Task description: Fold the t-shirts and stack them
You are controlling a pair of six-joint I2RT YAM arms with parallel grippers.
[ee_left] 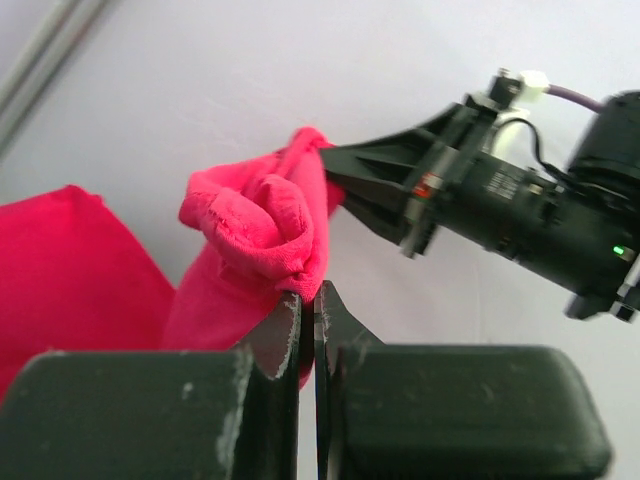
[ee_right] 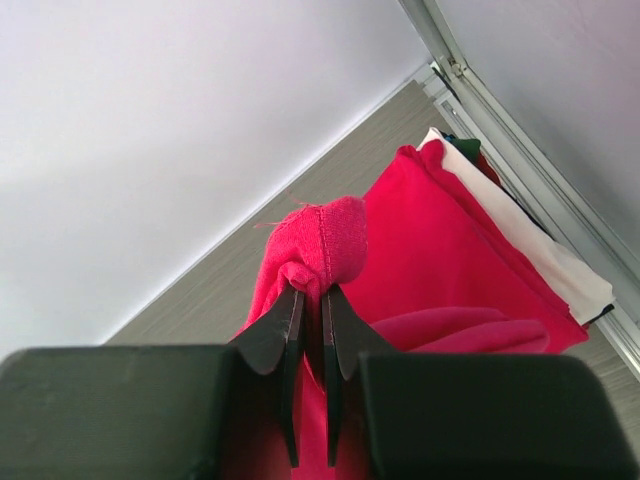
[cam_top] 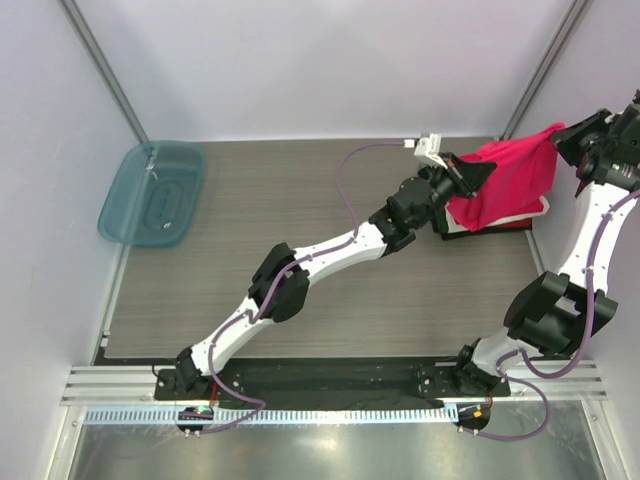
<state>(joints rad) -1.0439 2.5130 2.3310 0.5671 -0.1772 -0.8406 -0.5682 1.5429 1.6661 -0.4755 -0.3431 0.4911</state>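
Note:
A bright crimson-red t-shirt (cam_top: 512, 175) hangs lifted at the back right of the table, stretched between both grippers. My left gripper (cam_top: 476, 172) is shut on a bunched edge of it (ee_left: 262, 222), with fabric pinched at the fingertips (ee_left: 308, 292). My right gripper (cam_top: 562, 140) is shut on another hemmed edge (ee_right: 325, 240), its jaws pinching the cloth (ee_right: 312, 292). In the left wrist view the right gripper (ee_left: 345, 178) bites another part of the shirt from the right. Below the hanging shirt lies a pile of t-shirts (cam_top: 490, 226), red with white (ee_right: 535, 245) and dark layers.
A translucent teal plastic tray (cam_top: 155, 192) sits at the back left, partly off the wooden table top (cam_top: 300, 190). White walls and metal frame posts (cam_top: 545, 65) close in the back and the right side, near the right arm.

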